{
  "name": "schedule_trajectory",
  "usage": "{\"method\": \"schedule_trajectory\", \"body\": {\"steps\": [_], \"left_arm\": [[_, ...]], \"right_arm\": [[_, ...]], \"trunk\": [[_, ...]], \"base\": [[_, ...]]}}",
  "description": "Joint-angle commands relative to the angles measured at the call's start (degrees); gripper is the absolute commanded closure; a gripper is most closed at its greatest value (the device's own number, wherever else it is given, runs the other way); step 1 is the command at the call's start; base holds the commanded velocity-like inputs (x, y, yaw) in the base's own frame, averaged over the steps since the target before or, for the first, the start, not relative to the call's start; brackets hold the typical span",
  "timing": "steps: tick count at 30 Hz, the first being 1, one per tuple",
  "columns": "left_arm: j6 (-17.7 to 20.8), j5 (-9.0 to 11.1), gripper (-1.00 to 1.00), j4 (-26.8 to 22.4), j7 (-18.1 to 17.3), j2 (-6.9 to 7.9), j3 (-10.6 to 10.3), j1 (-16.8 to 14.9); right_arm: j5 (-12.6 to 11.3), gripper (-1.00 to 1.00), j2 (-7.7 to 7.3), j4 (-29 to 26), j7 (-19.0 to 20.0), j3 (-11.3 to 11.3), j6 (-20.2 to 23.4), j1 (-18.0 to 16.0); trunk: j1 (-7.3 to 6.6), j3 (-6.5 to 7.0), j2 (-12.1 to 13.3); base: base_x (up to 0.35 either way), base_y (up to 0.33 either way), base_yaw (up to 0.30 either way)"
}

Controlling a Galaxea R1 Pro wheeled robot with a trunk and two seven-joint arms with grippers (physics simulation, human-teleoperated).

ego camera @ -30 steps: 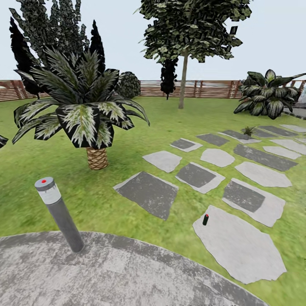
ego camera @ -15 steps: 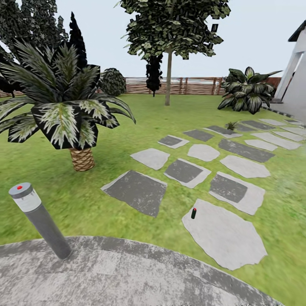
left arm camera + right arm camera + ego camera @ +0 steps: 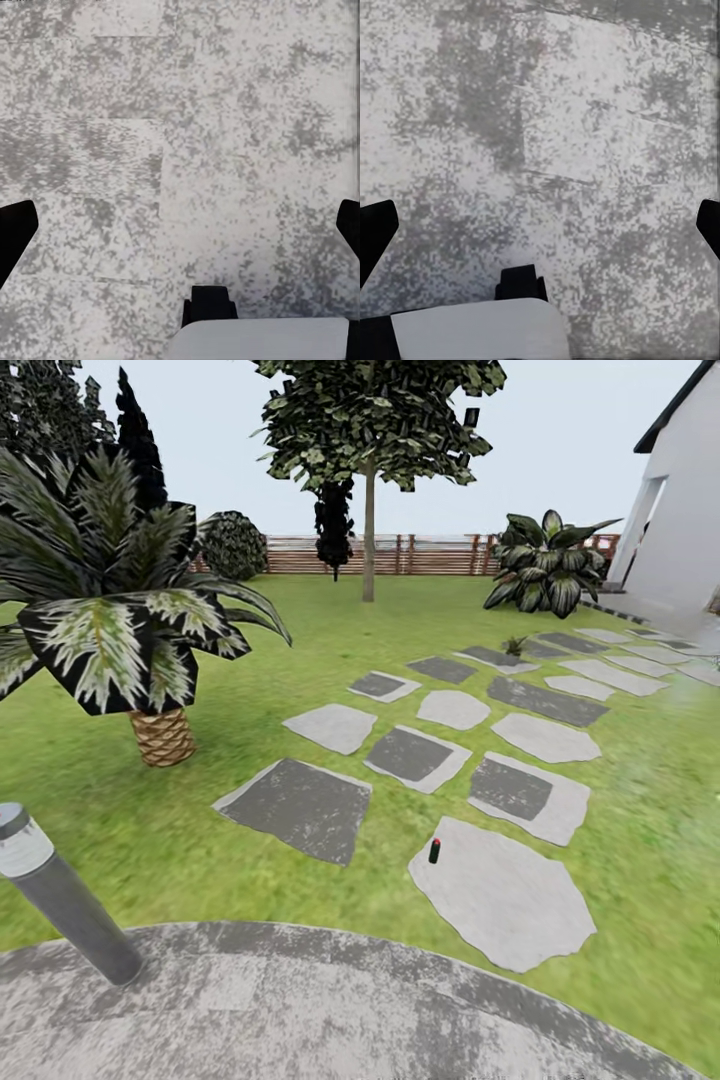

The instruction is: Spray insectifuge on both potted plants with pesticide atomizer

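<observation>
The pesticide atomizer, a slim dark bottle with a red top, stands upright at the near left edge of a large pale stepping slab in the garden lawn. Far along the slab path sits one small potted plant with pointed green leaves. In the left wrist view my left gripper is open over speckled grey paving, its dark fingertips wide apart. My right gripper is likewise open above the paving, with nothing between its fingers.
A grey bollard light leans at the round patio's left edge. A low palm stands on the left. A tree, a leafy shrub and a wooden fence lie far back; a white house wall rises at right.
The whole head view has slid left, so the camera has turned right. The house wall has come further into view. The atomizer and slabs stay where they were.
</observation>
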Motion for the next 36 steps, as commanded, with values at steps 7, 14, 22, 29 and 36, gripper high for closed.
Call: {"method": "schedule_trajectory", "body": {"steps": [7, 14, 22, 29, 36], "left_arm": [[-0.2, 0.0, -1.00, 0.0, 0.0, 0.01, 0.1, 0.0], [-0.2, 0.0, -1.00, 0.0, 0.0, 0.00, 0.1, 0.0], [-0.1, 0.0, -1.00, 0.0, 0.0, 0.08, 0.1, 0.0], [-0.1, 0.0, -1.00, 0.0, 0.0, 0.06, 0.1, 0.0], [-0.2, 0.0, -1.00, 0.0, 0.0, 0.05, 0.1, 0.0]], "right_arm": [[0.0, -1.00, 0.02, 0.0, 0.2, 0.0, -0.2, 0.0], [0.0, -1.00, 0.02, 0.0, 0.0, -0.1, -0.2, 0.0], [0.0, -1.00, 0.00, 0.0, 0.3, -0.1, -0.2, 0.0], [0.0, -1.00, -0.06, 0.0, 0.3, -0.1, -0.2, 0.0], [0.0, -1.00, -0.05, 0.0, 0.3, -0.1, -0.2, -0.1]], "trunk": [[-0.01, -0.56, 0.0], [-0.01, -1.06, 0.0], [-0.01, -1.46, 0.0], [-0.01, -1.49, 0.0], [-0.01, -1.50, 0.0]], "base": [[0.000, 0.000, -0.166], [0.000, 0.000, -0.156], [0.000, 0.000, -0.184], [0.042, 0.000, -0.280], [0.279, 0.001, -0.296]]}}
